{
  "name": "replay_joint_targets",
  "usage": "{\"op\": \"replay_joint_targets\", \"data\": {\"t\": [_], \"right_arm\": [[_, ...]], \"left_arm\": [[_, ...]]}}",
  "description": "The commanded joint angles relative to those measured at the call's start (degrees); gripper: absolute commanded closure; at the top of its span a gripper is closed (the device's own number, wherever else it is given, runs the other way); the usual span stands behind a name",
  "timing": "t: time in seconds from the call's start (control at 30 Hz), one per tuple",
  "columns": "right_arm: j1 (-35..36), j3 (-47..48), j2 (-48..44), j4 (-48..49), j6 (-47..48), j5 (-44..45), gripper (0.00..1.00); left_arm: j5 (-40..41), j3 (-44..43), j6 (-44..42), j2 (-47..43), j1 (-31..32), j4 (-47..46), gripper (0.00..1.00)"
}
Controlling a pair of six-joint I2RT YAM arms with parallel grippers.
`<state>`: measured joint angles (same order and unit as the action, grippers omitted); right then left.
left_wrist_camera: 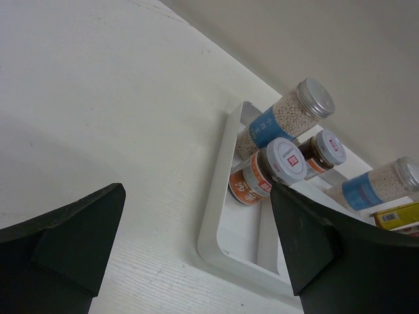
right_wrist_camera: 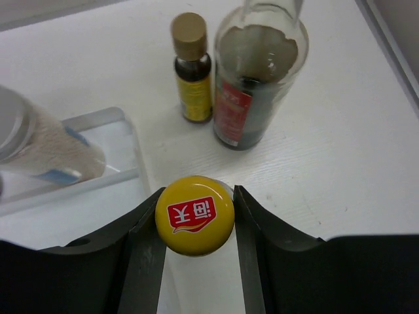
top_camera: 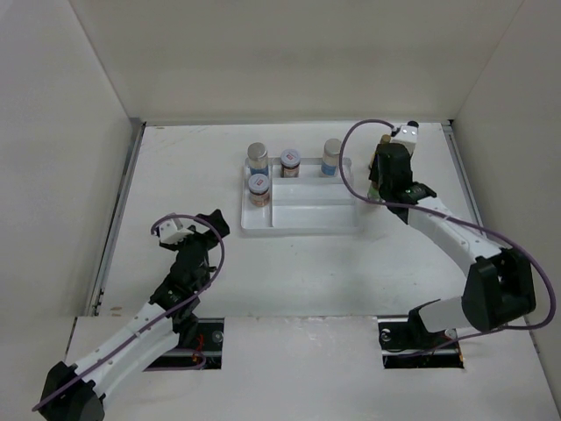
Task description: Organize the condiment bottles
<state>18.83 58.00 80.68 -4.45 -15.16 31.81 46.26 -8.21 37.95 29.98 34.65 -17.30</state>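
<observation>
Yellow cap, red mark, dead centre. The yellow-capped bottle (right_wrist_camera: pixel 194 216) sits between the fingers (right_wrist_camera: pixel 252 248) of my right gripper (right_wrist_camera: pixel 195 199). Both fingers press the cap's sides, so I am clamped on it. Its base is hidden under the cap. It is over the table (top_camera: pixel 175 167), just off the right edge of the white tray (top_camera: pixel 302 219).

Beyond it, upright and close together:
- second small bottle (right_wrist_camera: pixel 190 69), tan-yellow cap
- tall dark bottle (right_wrist_camera: pixel 252 78), top cut off by the frame

In the tray are four jars (top_camera: pixel 331 156). Three stand along the far row. A reddish-labelled jar (top_camera: pixel 259 189) stands just in front of the far-left one.

My left gripper (left_wrist_camera: pixel 196 196) hangs over bare table near the tray's front-left. Its fingers are spread wide with nothing between them.
</observation>
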Motion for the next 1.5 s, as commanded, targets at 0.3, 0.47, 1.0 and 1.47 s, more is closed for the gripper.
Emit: {"op": "replay_joint_targets", "data": {"t": [0.3, 0.47, 1.0, 1.47], "right_arm": [[21.54, 14.14, 3.84, 16.04, 2.24, -0.96, 0.69], [23.84, 22.85, 13.87, 17.37, 2.06, -2.1, 0.69], [25.95, 23.04, 24.25, 18.6, -0.93, -2.72, 0.63], [26.12, 16.37, 10.13, 17.98, 0.92, -3.07, 0.11]], "left_arm": [[-2.05, 1.26, 0.54, 0.69, -0.95, -3.97, 0.04], [-3.19, 1.44, 0.54, 1.14, -1.21, -4.41, 0.04], [-5.65, 1.27, 0.72, 1.84, -2.0, -4.59, 0.03], [-5.48, 1.61, 0.89, 1.75, -2.44, -4.94, 0.03]]}}
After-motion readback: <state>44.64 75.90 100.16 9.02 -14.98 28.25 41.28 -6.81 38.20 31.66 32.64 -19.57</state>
